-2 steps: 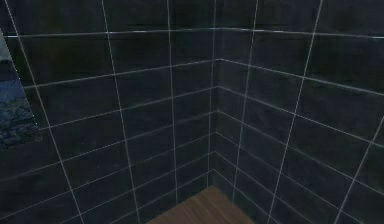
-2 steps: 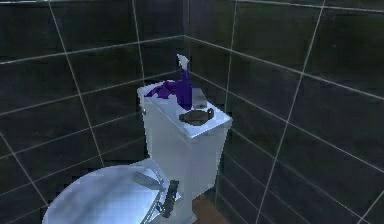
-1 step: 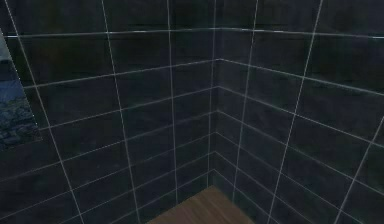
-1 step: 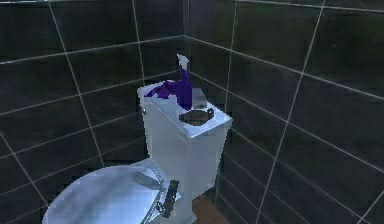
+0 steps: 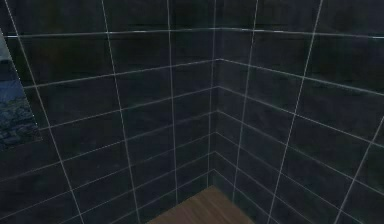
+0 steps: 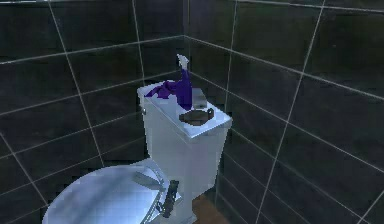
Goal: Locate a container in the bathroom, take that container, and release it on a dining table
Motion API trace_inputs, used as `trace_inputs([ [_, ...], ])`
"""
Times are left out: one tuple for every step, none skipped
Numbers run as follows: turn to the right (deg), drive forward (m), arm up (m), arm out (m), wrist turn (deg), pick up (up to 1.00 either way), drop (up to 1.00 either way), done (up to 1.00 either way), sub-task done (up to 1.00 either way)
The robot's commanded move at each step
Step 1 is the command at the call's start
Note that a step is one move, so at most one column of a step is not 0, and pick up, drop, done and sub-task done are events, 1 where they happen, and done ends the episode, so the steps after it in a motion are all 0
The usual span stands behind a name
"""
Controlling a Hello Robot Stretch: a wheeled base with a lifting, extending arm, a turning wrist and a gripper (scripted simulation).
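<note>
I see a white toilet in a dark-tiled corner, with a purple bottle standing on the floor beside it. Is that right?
Nearly. The purple bottle stands on top of the tank of the toilet, not on the floor beside it, as the arm side view shows. The rest is right.

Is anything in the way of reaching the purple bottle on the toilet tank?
A small dark round thing lies on the tank in front of the purple bottle; otherwise nothing visible blocks it.
</note>
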Motion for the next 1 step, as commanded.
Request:
trace_inputs([
  [0.0, 0.0, 0.0, 0.24, 0.0, 0.0, 0.0, 0.0, 0.0],
])
